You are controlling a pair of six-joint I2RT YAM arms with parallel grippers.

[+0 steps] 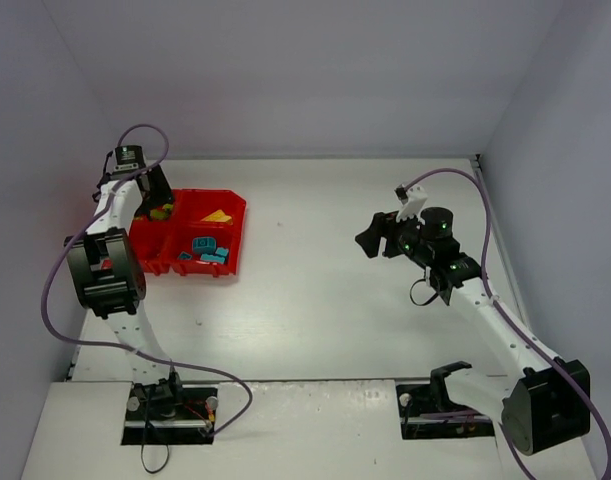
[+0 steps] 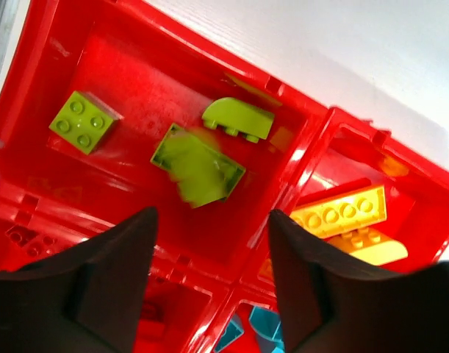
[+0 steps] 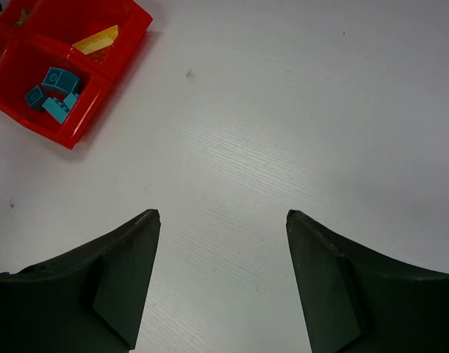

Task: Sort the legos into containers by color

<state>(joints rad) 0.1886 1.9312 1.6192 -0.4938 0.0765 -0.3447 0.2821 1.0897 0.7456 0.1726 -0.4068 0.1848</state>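
Left hand [image 2: 211, 215] released above three lime studded legos [image 2: 81, 121]; right hand [image 3: 223, 213] released too.

A white table [image 1: 325, 300] carries one shallow red tray [image 1: 238, 240] with four compartments, lying toward its far left side

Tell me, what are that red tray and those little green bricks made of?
The red tray looks like glossy moulded plastic: there is bright glare on its floor, and its walls and corners are rounded. The lime bricks are probably hard plastic too, with a smoother, less shiny finish and crisp moulded studs on top.
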